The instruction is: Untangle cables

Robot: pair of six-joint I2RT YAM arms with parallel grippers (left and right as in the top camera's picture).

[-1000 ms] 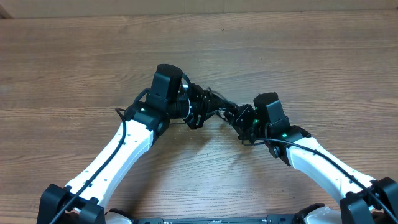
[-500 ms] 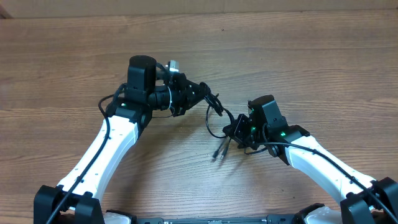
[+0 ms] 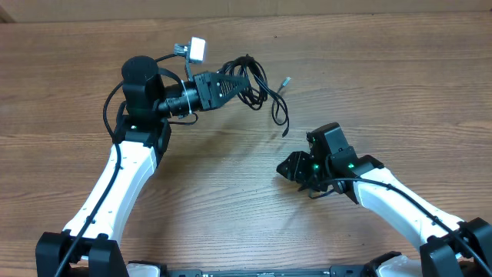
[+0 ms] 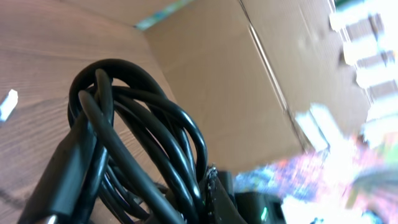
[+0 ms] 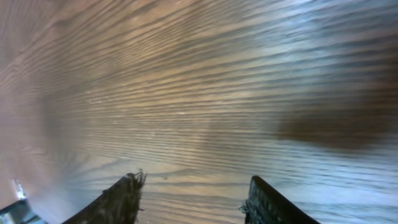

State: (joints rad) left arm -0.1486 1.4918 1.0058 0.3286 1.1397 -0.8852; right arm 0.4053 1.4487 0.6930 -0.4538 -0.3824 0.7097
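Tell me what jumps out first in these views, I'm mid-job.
The cables hang as one black bundle from the left gripper, up and left of centre over the table, with loose ends dangling. In the left wrist view their loops take up the lower left. The right gripper sits low at centre-right, open and empty over bare wood.

Desk (image 3: 369,85): brown wood grain, fills the overhead view; paler strip along the far edge. Small dark speck (image 3: 275,36) near that edge. Cables (image 3: 247,75) hang over the upper-middle part, loose ends drooping toward the desk; contact cannot be told.
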